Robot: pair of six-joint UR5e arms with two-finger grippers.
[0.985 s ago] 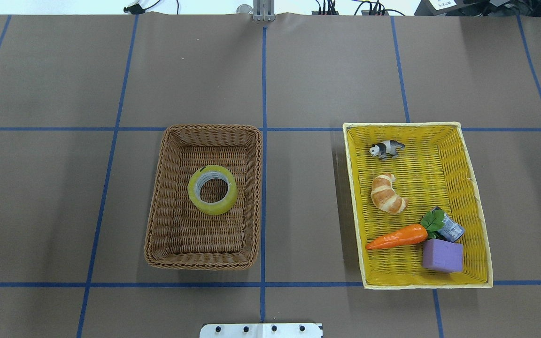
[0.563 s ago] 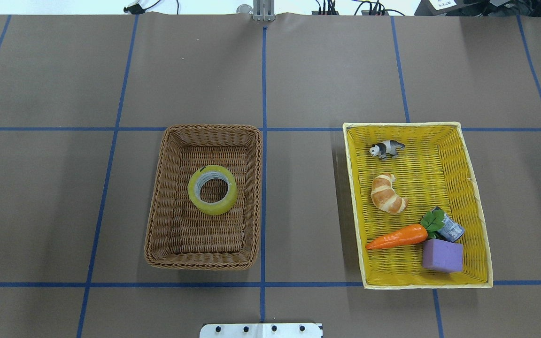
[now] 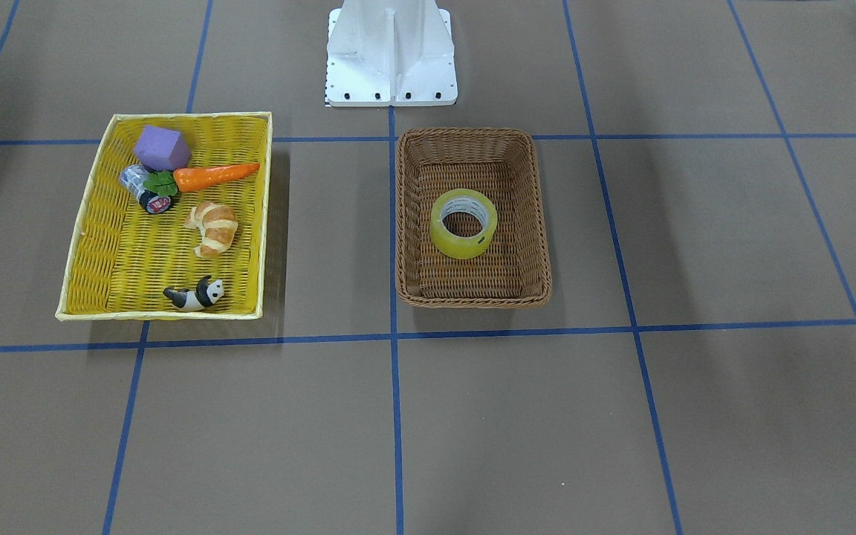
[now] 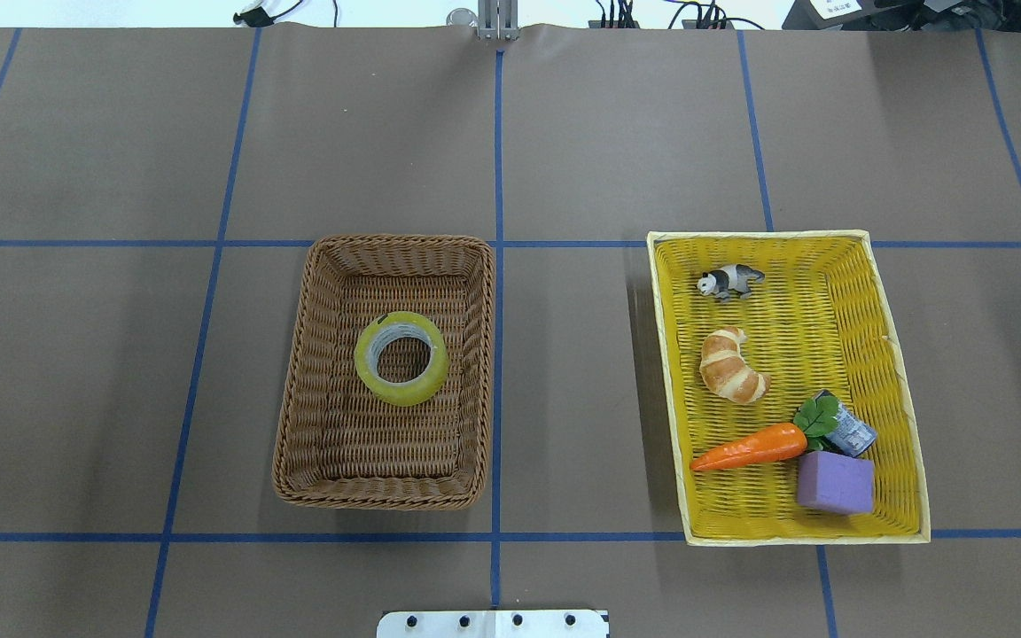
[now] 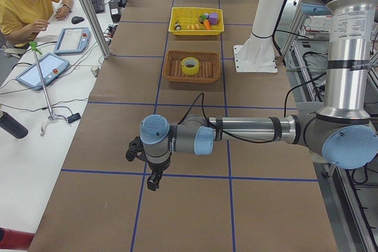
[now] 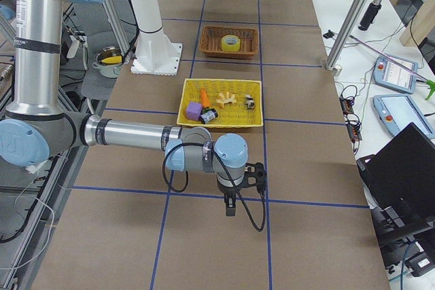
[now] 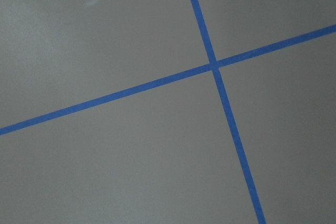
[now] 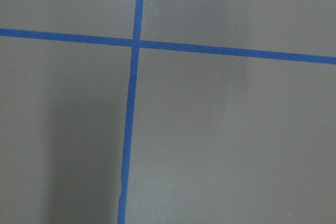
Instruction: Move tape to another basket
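Observation:
The tape [image 4: 404, 392], a yellow translucent roll with a white core, lies flat in the middle of the brown wicker basket [image 4: 300, 372]; both also show in the front view, the tape [image 3: 462, 247] and the basket [image 3: 533, 223]. No arm is in the overhead or front views. My left gripper [image 5: 152, 182] hangs over bare table far from the baskets, in the left side view only. My right gripper [image 6: 230, 207] hangs over bare table near the yellow basket's end, in the right side view only. I cannot tell whether either is open or shut.
The yellow woven basket [image 4: 884, 354] holds a panda figure [image 4: 728, 281], a croissant [image 4: 730, 365], a carrot [image 4: 750, 448], a purple block [image 4: 834, 482] and a small cylinder [image 4: 852, 431]. The robot's white base [image 3: 391, 52] stands behind the baskets. An operator [image 5: 23, 4] sits at the side desk.

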